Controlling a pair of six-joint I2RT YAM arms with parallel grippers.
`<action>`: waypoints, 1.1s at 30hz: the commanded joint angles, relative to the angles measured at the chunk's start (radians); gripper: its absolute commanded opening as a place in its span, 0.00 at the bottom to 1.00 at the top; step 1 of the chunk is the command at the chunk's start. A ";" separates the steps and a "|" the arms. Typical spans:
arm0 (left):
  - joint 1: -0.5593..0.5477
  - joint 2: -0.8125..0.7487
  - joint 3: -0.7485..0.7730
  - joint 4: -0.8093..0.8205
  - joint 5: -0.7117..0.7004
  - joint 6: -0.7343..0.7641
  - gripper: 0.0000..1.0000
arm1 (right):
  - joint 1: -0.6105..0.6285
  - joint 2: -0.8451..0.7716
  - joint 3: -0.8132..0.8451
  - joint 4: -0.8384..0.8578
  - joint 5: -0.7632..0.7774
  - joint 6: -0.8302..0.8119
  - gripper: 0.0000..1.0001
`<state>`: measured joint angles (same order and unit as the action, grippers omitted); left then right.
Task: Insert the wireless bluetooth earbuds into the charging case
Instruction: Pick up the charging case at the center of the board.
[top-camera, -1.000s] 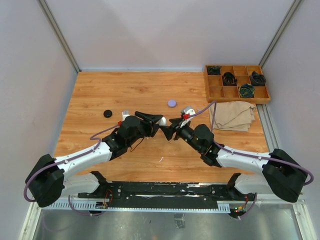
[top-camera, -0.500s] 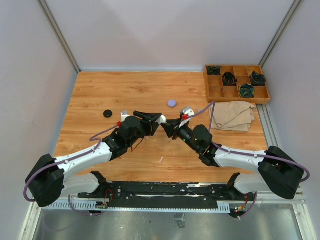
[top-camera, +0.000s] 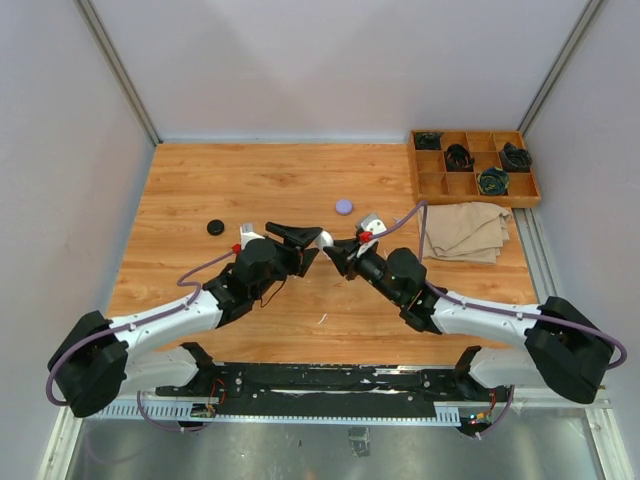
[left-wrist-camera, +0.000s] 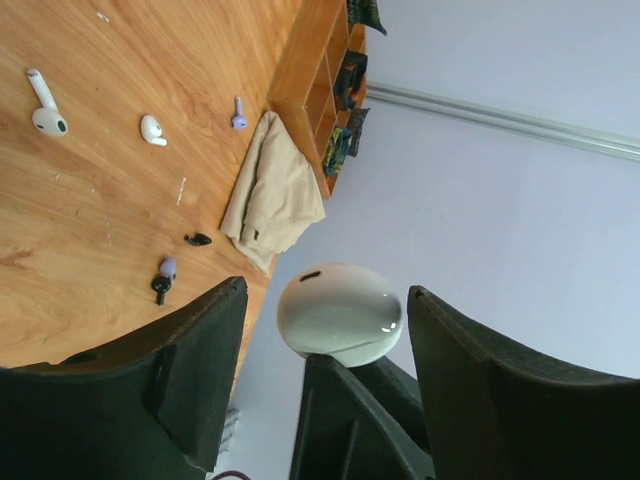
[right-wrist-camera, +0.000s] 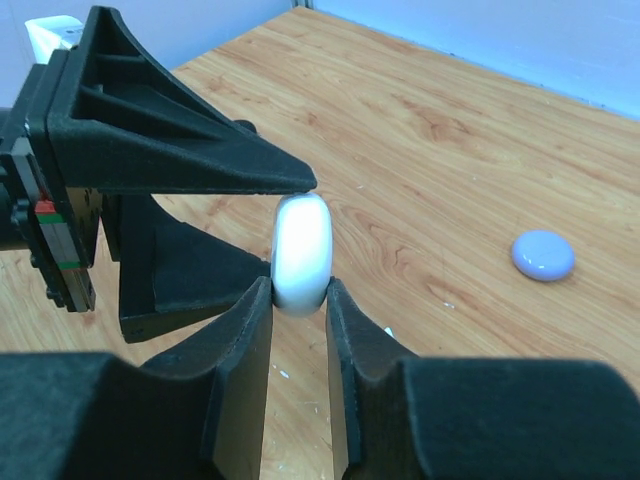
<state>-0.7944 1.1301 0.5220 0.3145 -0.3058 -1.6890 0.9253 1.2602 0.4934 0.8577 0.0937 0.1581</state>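
My right claw (right-wrist-camera: 298, 300) pinches white case (right-wrist-camera: 302, 240) across flat faces, mid-air. My left claw (left-wrist-camera: 327, 292) spread either side. Shell looks smooth, light, slippery. Loose earbuds (left-wrist-camera: 152, 130) on table (left-wrist-camera: 90, 220), tiny; take by stem.

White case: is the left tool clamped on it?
No; the left wrist view shows a clear gap between the white case and one finger of the left tool; the right tool holds it.

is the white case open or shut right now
Shut: the white case, pinched edge-on by the right gripper, shows one smooth closed shell, no lid lifted.
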 joint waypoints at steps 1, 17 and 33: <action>-0.009 -0.065 -0.046 0.088 -0.054 0.115 0.72 | -0.002 -0.069 0.071 -0.105 -0.056 -0.083 0.01; -0.008 -0.422 -0.240 0.277 0.005 1.105 0.79 | -0.125 -0.226 0.345 -0.887 -0.306 -0.251 0.04; -0.008 -0.517 -0.278 0.202 0.483 1.606 0.81 | -0.126 -0.205 0.556 -1.309 -0.469 -0.376 0.04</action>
<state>-0.7952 0.6006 0.2558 0.4759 0.0368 -0.2192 0.8131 1.0534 0.9848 -0.3145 -0.3103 -0.1482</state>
